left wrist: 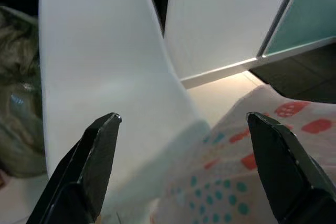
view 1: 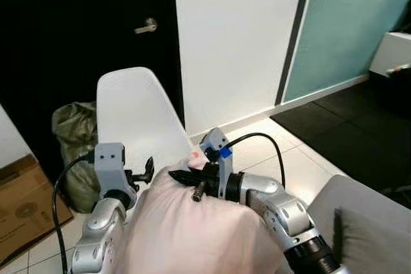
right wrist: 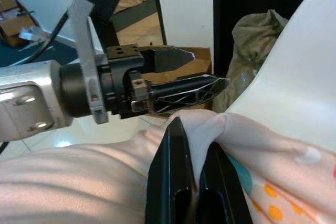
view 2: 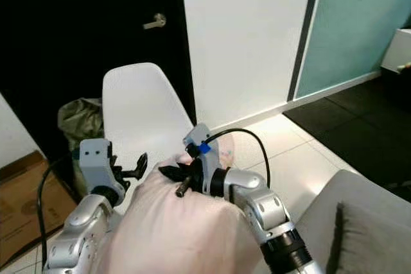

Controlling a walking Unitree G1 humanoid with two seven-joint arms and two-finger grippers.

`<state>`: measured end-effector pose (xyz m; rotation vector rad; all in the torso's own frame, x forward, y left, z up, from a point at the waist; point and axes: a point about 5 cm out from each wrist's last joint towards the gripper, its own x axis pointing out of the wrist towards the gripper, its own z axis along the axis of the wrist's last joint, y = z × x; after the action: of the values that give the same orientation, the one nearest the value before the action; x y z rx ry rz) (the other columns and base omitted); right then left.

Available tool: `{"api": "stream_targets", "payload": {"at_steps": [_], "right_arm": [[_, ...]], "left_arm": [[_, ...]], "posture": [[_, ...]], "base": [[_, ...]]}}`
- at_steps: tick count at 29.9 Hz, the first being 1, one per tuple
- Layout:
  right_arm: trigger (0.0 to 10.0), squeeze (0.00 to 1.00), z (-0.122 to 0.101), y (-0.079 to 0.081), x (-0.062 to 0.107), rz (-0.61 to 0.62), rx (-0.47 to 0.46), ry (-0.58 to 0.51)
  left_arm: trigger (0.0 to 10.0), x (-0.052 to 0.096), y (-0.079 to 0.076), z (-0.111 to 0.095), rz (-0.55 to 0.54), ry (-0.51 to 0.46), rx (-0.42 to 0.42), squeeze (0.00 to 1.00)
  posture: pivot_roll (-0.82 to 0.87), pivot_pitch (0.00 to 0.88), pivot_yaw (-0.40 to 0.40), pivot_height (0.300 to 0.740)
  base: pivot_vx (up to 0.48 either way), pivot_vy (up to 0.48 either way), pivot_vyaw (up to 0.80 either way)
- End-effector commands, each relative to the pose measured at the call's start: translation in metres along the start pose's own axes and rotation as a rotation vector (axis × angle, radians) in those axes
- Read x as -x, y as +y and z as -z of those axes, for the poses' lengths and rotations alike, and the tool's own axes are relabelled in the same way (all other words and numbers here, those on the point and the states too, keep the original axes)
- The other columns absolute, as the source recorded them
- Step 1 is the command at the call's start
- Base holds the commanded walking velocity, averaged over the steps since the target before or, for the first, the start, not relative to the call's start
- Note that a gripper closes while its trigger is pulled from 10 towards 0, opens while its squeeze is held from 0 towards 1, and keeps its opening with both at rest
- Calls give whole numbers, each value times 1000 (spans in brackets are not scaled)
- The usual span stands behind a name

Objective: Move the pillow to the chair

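1. The pillow [view 1: 192, 229], pale pink with a patch of teal and red dots near its far edge, is bulging up between the two silver arms, directly in front of the white chair [view 1: 138, 117]. Its far edge is reaching the chair's seat; whether it is resting there cannot be told.
2. The right gripper [right wrist: 191, 182] is pinching a fold of the pillow's fabric at the edge nearest the chair, its two black fingers closing tight with the cloth gathered between them.
3. The left gripper [left wrist: 184, 145] is hovering at the pillow's left side, just before the chair's backrest; its fingers [left wrist: 97, 156] are standing wide apart with nothing between them, the dotted fabric lying beneath one of them.
4. In the right wrist view, the left gripper's fingers are pointing sideways toward the white chair, above the pinched fold.
5. To the chair's left, a crumpled olive-green bag [view 1: 76, 139] is sitting on the floor against the dark doorway, and a cardboard box [view 1: 26, 200] is standing nearer the robot than the bag.
6. Behind the chair, a dark door with a metal lever handle [view 1: 148, 27] is adjoining a white wall [view 1: 234, 43] and a teal panel [view 1: 350, 27].
7. To the chair's right, near the robot, a grey cushioned surface [view 1: 369, 222] is showing beside pale floor tiles [view 1: 263, 149].
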<state>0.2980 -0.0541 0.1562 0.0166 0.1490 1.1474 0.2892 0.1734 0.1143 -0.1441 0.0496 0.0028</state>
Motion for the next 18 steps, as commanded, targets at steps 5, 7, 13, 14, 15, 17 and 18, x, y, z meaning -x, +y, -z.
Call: {"api": "stream_targets", "payload": {"at_steps": [5,7,13,14,15,17,18], "right_arm": [[10000,0,-23,-12,4,54,84,-91],[10000,0,-25,-18,6,90,78,-102],[10000,0,-27,-27,7,185,88,-110],[10000,0,-27,-30,7,219,95,-112],[10000,0,-27,-32,7,240,91,-107],[10000,0,-27,-34,6,261,73,-117],[10000,0,-27,-34,6,261,73,-117]], "left_arm": [[10000,1,1,-1,4,-3,9,0],[10000,1,1,-3,7,-9,14,0],[10000,0,-8,-4,59,-3,4,0],[10000,0,-10,-4,73,1,-1,0],[10000,0,-11,-4,77,4,-8,0],[10000,-1,-13,-4,77,3,0,0],[10000,-1,-13,-4,77,3,0,0]], "posture": [[-188,0,6,729],[-189,0,6,729],[-190,0,5,729],[-190,0,5,729],[-189,0,5,729],[-190,0,6,729],[-190,0,6,729]], "base": [[0,0,647],[0,0,644],[0,-72,652],[0,-431,681],[0,-469,0],[0,-469,0],[0,-469,0]]}}
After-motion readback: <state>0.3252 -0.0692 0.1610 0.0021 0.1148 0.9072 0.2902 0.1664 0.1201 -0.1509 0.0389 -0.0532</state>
